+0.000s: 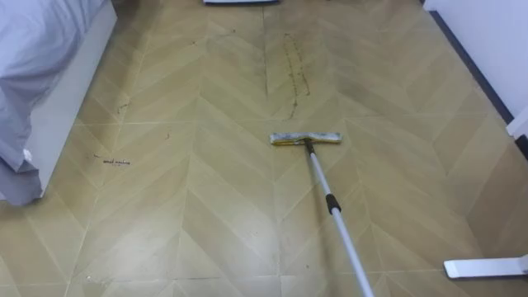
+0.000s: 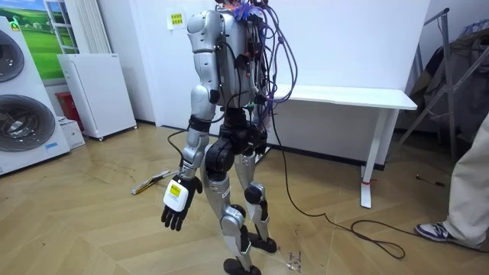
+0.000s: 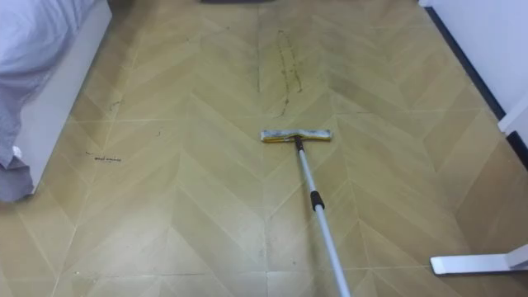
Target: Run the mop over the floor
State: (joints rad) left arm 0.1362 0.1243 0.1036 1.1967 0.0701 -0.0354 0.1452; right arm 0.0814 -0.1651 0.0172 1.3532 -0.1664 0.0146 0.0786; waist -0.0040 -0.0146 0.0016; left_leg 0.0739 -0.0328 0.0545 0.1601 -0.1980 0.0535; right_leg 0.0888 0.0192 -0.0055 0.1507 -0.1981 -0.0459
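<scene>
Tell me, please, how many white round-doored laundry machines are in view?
2, stacked at the room view's left edge: the upper white laundry machine on the lower white laundry machine. More may lie off-frame.

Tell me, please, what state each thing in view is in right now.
Mop: head flat on the floor, handle running back toward the eye view's lower right.
Floor: dirty, with dark streaks just beyond the mop head.
Left hand: hanging at the robot's side, open, holding nothing.
Fridge: door shut.
</scene>
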